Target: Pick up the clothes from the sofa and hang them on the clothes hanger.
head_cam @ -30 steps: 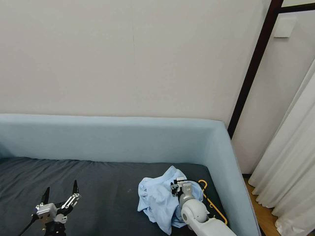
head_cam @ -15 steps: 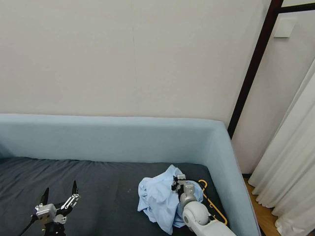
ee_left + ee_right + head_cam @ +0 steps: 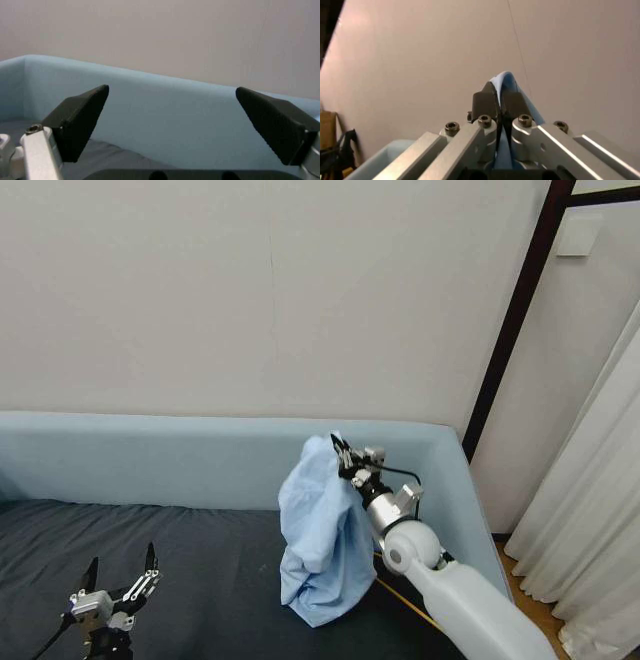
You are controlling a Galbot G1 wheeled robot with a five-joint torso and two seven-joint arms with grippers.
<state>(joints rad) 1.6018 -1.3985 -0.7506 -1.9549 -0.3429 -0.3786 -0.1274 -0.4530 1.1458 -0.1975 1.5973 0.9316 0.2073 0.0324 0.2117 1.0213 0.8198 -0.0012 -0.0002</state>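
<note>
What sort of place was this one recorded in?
Probably a home-style living room: a light blue sofa against a plain wall, with a white curtain and a dark door frame beside it. The right gripper holds up a blue garment.

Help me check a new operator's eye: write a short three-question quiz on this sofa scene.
1. True or false: the right claw is shut on the top of the shirt.
2. Pick one. The left claw is: A) open, well above the seat; B) shut on the shirt; C) shut and empty.
3. Fill the gap: the shirt hangs down in front of the sofa's ____.

Key: 1 true; 2 A; 3 backrest.
</note>
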